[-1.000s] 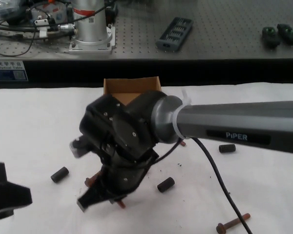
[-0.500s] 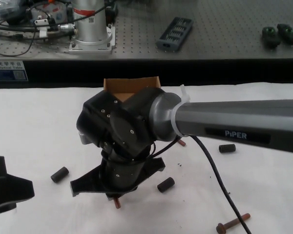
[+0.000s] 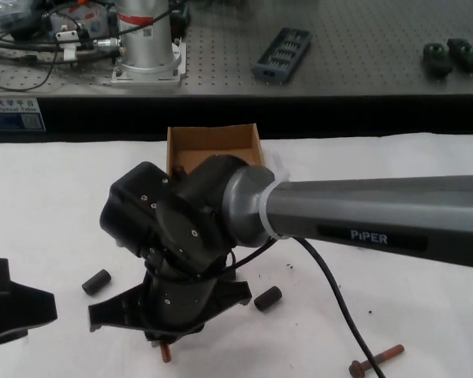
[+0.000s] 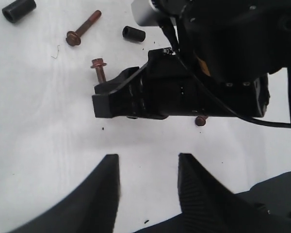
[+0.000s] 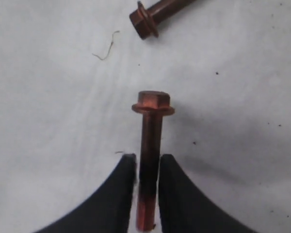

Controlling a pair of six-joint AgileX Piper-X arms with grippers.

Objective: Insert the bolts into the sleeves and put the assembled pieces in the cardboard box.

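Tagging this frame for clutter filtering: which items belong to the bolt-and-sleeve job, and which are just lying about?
Job: bolt being released, right gripper, loose bolts, sleeves, cardboard box.
Lying about: ribbed black tray, metal post, black knobs, cables.

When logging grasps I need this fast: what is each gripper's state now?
Left gripper: open, holding nothing.
Right gripper: opening, letting go of a bolt.

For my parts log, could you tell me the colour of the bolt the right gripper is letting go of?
The bolt is coppery brown; best in right wrist view.
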